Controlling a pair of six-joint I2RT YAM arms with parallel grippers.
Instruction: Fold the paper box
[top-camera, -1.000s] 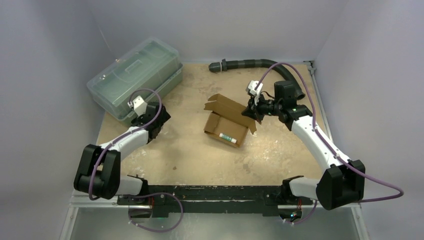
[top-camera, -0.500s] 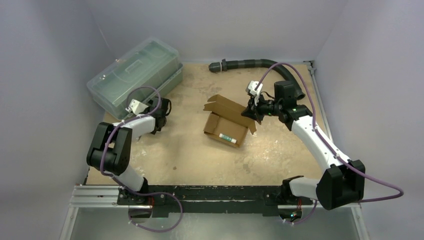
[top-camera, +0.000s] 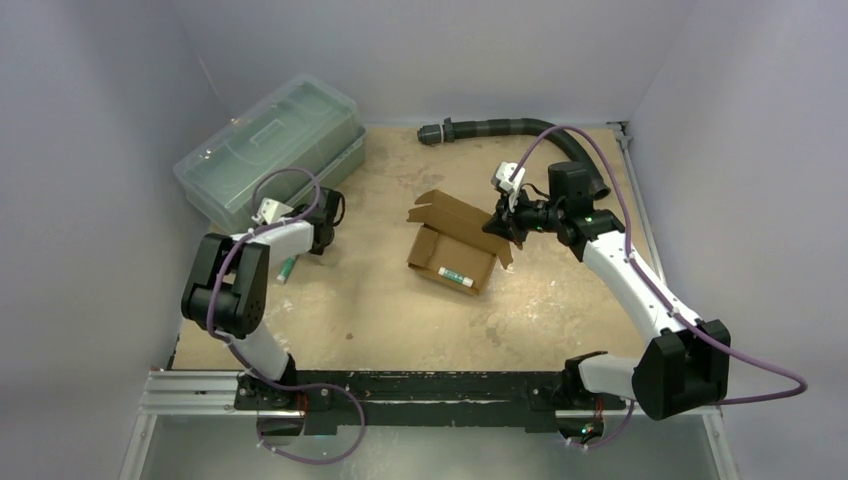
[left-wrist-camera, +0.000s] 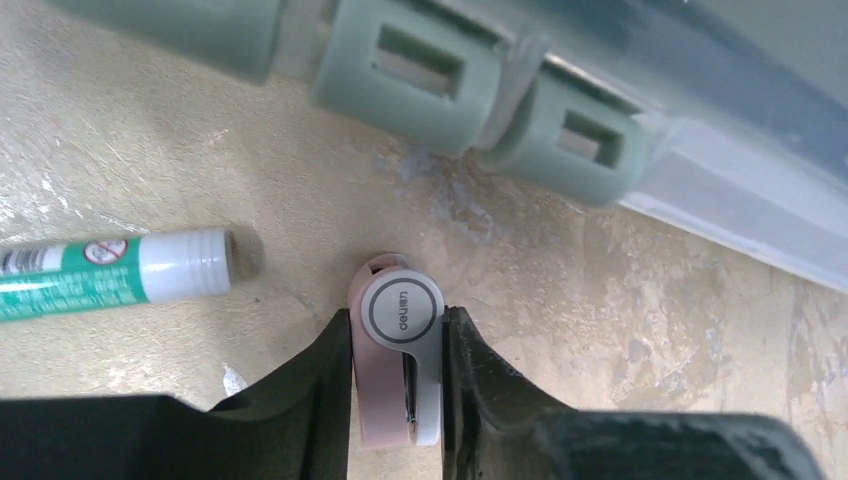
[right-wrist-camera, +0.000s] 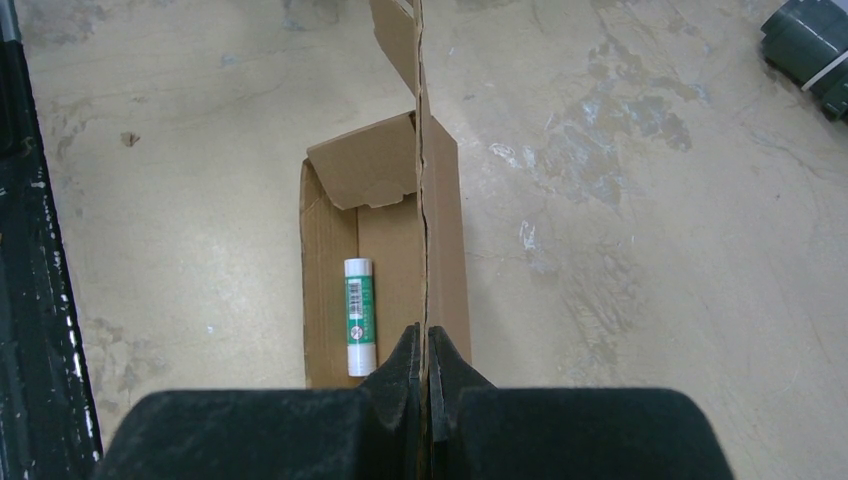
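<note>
The paper box (top-camera: 445, 248), a tube (top-camera: 455, 277) in it, lies right of the bin (top-camera: 270, 150).

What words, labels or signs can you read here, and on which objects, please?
Round cap of the pink item: one short word, too blurred to read.
Green glue stick beside it: red prohibition sign; print too small.
Second glue stick, in the paper box: print unreadable.

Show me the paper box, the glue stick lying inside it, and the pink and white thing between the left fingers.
paper box (top-camera: 445, 252): top view, brown inner floor.
glue stick (right-wrist-camera: 359, 317): right wrist view, green label.
pink and white object (left-wrist-camera: 400, 310): left wrist view, round white face.
</note>
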